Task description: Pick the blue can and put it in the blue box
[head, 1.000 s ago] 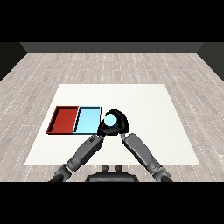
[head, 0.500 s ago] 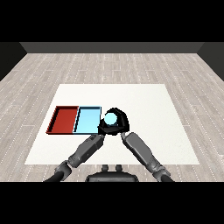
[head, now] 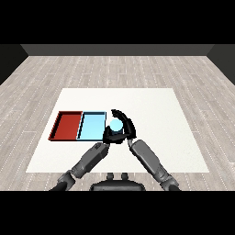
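Can: I see the round blue can (head: 116, 125), smooth top, just right of the blue tray (head: 91, 127).
Right hand: my right hand (head: 126, 127) curls round it.
Left hand: my left hand (head: 108, 136) is below the can; its fingers I cannot tell.
Trays: flat, square-edged; red tray (head: 66, 125) touches the blue one.

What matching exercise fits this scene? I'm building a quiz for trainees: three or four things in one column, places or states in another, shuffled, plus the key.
Column one:
1. blue can
2. red tray
3. light blue tray
4. right hand

Column two:
A. farthest left on the table
B. between the red tray and the can
C. curled round the can
D. held between the two hands, just right of the trays

Pairs: 1-D, 2-A, 3-B, 4-C
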Controlling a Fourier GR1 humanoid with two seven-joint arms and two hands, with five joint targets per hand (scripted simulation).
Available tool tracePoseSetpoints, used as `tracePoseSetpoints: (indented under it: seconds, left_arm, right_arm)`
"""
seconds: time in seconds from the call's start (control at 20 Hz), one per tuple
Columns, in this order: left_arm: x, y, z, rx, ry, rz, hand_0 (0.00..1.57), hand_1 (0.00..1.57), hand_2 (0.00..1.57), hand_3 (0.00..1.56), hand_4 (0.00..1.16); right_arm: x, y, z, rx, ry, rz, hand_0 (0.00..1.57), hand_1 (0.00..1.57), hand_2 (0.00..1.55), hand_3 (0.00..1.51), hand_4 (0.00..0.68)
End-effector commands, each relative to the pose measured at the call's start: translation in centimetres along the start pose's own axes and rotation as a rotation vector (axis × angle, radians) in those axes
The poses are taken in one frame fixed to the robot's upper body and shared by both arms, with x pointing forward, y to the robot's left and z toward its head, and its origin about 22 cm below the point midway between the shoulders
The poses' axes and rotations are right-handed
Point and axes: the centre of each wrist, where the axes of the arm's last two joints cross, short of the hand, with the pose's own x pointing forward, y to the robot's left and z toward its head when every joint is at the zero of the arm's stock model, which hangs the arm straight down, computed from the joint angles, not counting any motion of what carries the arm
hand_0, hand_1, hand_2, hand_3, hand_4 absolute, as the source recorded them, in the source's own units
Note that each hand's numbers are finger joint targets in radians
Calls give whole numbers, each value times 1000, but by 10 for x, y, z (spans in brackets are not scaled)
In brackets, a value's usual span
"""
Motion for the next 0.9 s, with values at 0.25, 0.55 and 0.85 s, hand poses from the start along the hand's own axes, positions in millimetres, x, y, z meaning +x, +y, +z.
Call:
tracePoseSetpoints:
  seconds: [0.25, 0.55, 0.85]
  left_arm:
    - [4, 12, -10, 46, -8, -37, 1571, 1571, 1571, 1527, 1140]
    - [4, 32, -10, 70, -32, -112, 1571, 1571, 1571, 1533, 1152]
    - [35, 80, -36, 113, -46, -256, 1571, 1571, 1571, 1520, 1149]
  right_arm:
    - [17, -20, 2, -58, -34, -25, 0, 0, 0, 0, 0]
    - [14, -70, 33, -123, -145, -92, 0, 0, 0, 0, 0]
    - [23, -115, 48, -310, -175, -180, 0, 0, 0, 0, 0]
